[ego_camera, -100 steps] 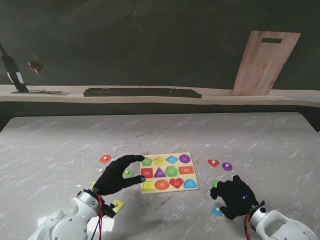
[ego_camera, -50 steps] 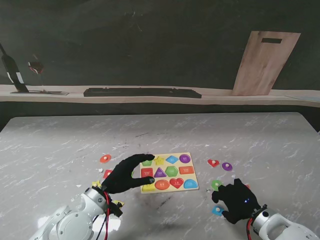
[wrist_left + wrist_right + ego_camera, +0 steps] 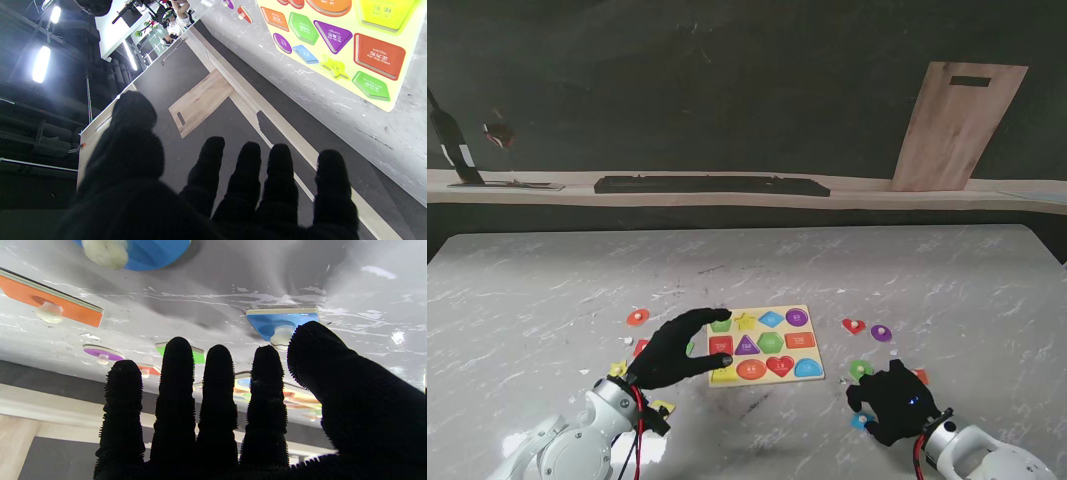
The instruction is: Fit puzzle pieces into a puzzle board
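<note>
1. With the puzzle board taken as landmark: lies flat on the marble table, shape recesses empty, with coloured bottoms.
2. Left hand: hovers at the board's left edge, fingers curved and apart, gripping nothing.
3. Right hand: right of the board, nearer to me, fingers spread, empty.
4. Loose blue piece: just beside the right thumb.
5. Red heart piece, purple round piece: right of the board.
</note>
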You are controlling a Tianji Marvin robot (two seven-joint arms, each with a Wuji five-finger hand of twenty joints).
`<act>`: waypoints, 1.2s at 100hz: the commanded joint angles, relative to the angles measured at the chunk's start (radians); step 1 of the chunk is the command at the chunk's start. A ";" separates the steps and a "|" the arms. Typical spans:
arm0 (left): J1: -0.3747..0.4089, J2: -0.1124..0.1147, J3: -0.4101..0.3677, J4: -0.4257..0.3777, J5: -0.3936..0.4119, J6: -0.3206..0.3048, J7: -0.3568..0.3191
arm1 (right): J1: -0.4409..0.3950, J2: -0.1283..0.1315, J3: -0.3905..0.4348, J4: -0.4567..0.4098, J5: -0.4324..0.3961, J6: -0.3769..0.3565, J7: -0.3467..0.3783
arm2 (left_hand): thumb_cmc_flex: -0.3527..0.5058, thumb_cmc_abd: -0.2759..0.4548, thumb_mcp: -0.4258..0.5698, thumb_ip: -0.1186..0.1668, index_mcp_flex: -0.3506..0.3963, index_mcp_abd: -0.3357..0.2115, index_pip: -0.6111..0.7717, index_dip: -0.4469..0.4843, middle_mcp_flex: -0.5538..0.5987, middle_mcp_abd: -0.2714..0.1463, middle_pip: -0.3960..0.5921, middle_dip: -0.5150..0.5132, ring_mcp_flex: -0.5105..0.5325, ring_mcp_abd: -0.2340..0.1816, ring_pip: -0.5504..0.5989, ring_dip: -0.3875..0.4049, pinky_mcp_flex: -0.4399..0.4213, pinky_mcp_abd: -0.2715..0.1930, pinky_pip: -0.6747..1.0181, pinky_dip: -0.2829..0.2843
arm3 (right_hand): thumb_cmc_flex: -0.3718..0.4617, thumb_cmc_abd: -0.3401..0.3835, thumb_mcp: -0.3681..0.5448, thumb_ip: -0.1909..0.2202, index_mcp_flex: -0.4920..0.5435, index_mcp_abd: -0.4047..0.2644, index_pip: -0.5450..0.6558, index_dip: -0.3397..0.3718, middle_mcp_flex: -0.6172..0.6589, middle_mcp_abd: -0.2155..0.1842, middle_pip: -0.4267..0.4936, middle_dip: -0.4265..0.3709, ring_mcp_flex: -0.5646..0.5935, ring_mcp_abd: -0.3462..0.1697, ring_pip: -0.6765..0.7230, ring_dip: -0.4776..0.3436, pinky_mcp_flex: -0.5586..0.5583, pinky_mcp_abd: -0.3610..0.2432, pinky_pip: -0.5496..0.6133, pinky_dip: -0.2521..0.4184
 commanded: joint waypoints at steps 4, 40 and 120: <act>0.005 -0.003 -0.001 -0.006 0.001 0.004 0.001 | 0.004 0.002 -0.007 0.005 -0.001 -0.002 0.001 | -0.024 -0.011 0.025 0.031 -0.024 -0.014 -0.008 -0.022 -0.018 -0.018 -0.019 -0.012 -0.023 -0.026 -0.026 -0.010 -0.014 -0.109 -0.014 0.005 | 0.032 -0.011 0.009 -0.041 0.034 -0.031 0.042 -0.020 0.033 -0.030 0.019 0.009 0.030 -0.021 0.027 0.016 0.010 -0.006 -0.001 0.022; 0.004 -0.002 -0.001 -0.006 -0.012 0.019 -0.009 | 0.009 0.001 -0.019 0.011 0.006 0.008 0.010 | -0.033 -0.010 0.046 0.028 -0.013 -0.015 -0.010 -0.022 -0.017 -0.016 -0.023 -0.014 -0.026 -0.024 -0.032 -0.012 -0.016 -0.104 -0.019 0.013 | 0.074 -0.024 0.005 -0.069 0.071 -0.100 0.133 -0.081 0.106 -0.041 0.029 -0.040 0.073 -0.026 0.049 0.026 0.030 -0.003 0.004 0.020; -0.001 -0.002 0.003 0.000 -0.018 0.032 -0.015 | 0.022 -0.007 -0.049 0.032 0.068 0.038 0.041 | -0.043 -0.009 0.060 0.025 0.005 -0.020 -0.012 -0.019 -0.017 -0.016 -0.027 -0.014 -0.026 -0.024 -0.037 -0.012 -0.017 -0.096 -0.024 0.026 | 0.168 -0.172 0.158 -0.039 0.293 0.034 0.179 -0.197 0.355 0.068 -0.007 -0.121 0.280 0.005 0.101 0.033 0.153 0.015 0.039 0.001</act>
